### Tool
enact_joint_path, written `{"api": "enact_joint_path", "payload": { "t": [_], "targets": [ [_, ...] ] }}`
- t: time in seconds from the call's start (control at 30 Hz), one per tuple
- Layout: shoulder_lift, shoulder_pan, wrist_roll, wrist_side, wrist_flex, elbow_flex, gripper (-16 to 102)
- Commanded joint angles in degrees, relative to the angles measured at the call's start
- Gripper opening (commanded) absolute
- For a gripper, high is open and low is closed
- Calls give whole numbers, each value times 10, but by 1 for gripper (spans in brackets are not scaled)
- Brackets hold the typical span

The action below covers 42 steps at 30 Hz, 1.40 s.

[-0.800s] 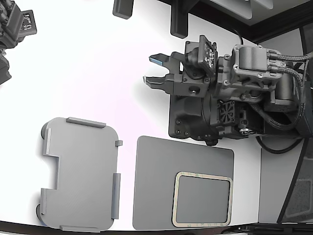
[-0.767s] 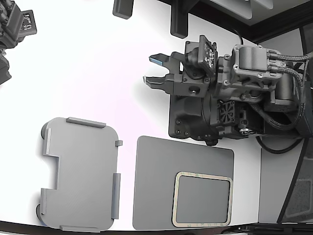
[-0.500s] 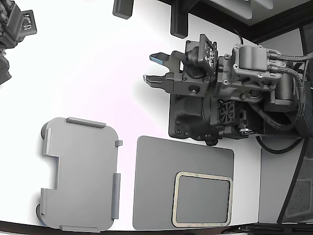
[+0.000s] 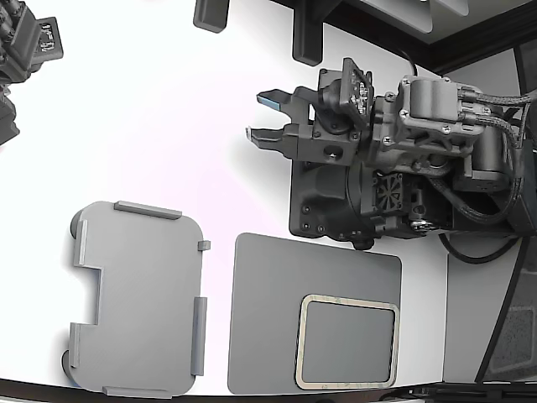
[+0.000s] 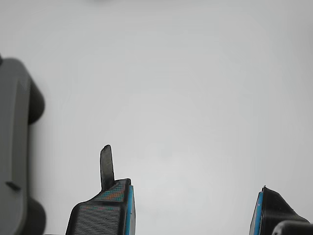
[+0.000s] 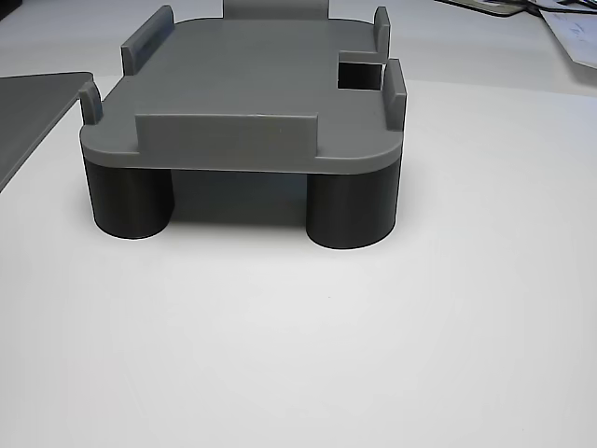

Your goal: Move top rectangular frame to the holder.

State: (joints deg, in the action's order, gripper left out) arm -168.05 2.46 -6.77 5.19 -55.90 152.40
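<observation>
The tan rectangular frame point(image 4: 346, 300) lies flat on the dark grey mat point(image 4: 277, 294), at the mat's corner nearest the exterior view's bottom right. The light grey holder point(image 4: 138, 298) stands to the exterior view's left of the mat, and nothing lies on it. It also shows in the other view point(image 6: 242, 84), raised on dark round legs, and at the edge of the wrist view point(image 5: 12, 147). My gripper point(image 4: 262, 117) is open and empty above the bare white table. It is up and to the left of the frame in the exterior view. In the wrist view my gripper point(image 5: 193, 215) has only white table between its fingers.
My arm's black base block point(image 4: 336, 201) stands just above the mat in the exterior view. A second arm point(image 4: 25, 50) sits at that view's top left corner. Dark fixtures point(image 4: 306, 38) stand at the table's far edge. The mat's corner point(image 6: 28, 112) shows in the other view.
My gripper has shifted very slightly upward in the exterior view. The frame, mat and holder have not moved.
</observation>
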Motion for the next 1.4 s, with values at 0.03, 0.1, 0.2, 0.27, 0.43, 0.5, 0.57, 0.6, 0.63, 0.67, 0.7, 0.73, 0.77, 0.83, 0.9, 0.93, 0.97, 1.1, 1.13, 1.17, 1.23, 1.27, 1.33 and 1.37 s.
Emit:
{"api": "enact_joint_path", "payload": {
  "t": [0.03, 0.1, 0.2, 0.27, 0.43, 0.5, 0.57, 0.6, 0.63, 0.67, 0.7, 0.73, 0.77, 0.83, 0.9, 0.93, 0.97, 1.1, 1.13, 1.17, 1.23, 1.27, 1.33, 1.37],
  "targets": [
    [-11, 7, 4, -1, 4, -32, 100],
    [-12, 7, 6, -1, 4, -40, 100],
    [-1, 6, 13, -2, 8, -65, 100],
    [12, 5, 25, -3, 18, -79, 100],
    [83, -18, 40, -4, 58, -127, 100],
    [120, -38, 33, 4, 61, -156, 100],
    [155, -60, 19, 10, 50, -187, 100],
    [172, -74, 11, 14, 40, -202, 100],
    [185, -89, 2, 15, 30, -214, 100],
    [195, -103, -11, 14, 20, -221, 100],
    [203, -119, -26, 15, 12, -225, 100],
    [210, -140, -46, 22, 3, -229, 100],
    [217, -163, -69, 33, -6, -231, 100],
    [227, -212, -122, 66, -18, -235, 100],
    [243, -256, -169, 88, -41, -245, 100],
    [255, -272, -188, 88, -56, -254, 100],
    [271, -294, -211, 91, -78, -269, 100],
    [345, -410, -329, 130, -186, -335, 100],
    [358, -448, -364, 149, -206, -346, 100],
    [374, -487, -402, 170, -225, -358, 100],
    [406, -552, -473, 186, -258, -380, 100],
    [423, -579, -506, 187, -273, -390, 100],
    [449, -633, -569, 185, -292, -401, 100],
    [459, -659, -597, 185, -294, -401, 100]
  ]
}}
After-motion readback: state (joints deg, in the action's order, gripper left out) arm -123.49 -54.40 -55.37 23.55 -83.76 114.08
